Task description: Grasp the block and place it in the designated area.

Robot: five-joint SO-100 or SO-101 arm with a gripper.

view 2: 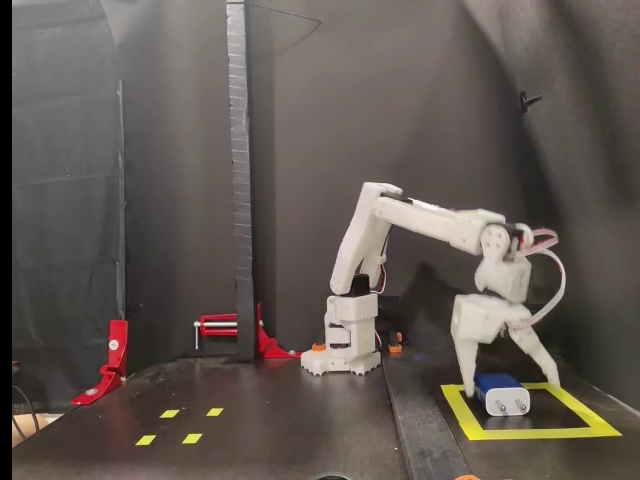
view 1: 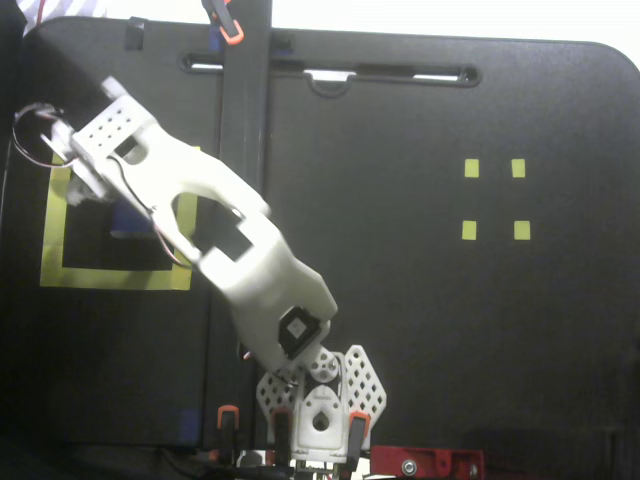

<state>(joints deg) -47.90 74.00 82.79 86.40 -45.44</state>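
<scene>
The block (view 2: 500,393) is dark blue with two pale prongs toward the camera. It lies on the black surface inside the designated area (view 2: 530,433), a square of wide yellow tape. My gripper (view 2: 512,390) points down over it, jaws spread wide, one finger on each side and neither visibly gripping. In the other fixed view the white arm (view 1: 260,270) reaches left over the taped square (view 1: 110,278). There only a dark-blue patch of the block (view 1: 128,225) shows under the arm, and the fingertips are hidden.
Four tiny yellow squares (view 1: 471,168) lie on the far side of the table, also seen in the side-on fixed view (view 2: 170,413). A black upright post (view 2: 238,180) stands near the arm's base (view 2: 340,350). Red clamps (view 2: 115,350) sit at the table edge.
</scene>
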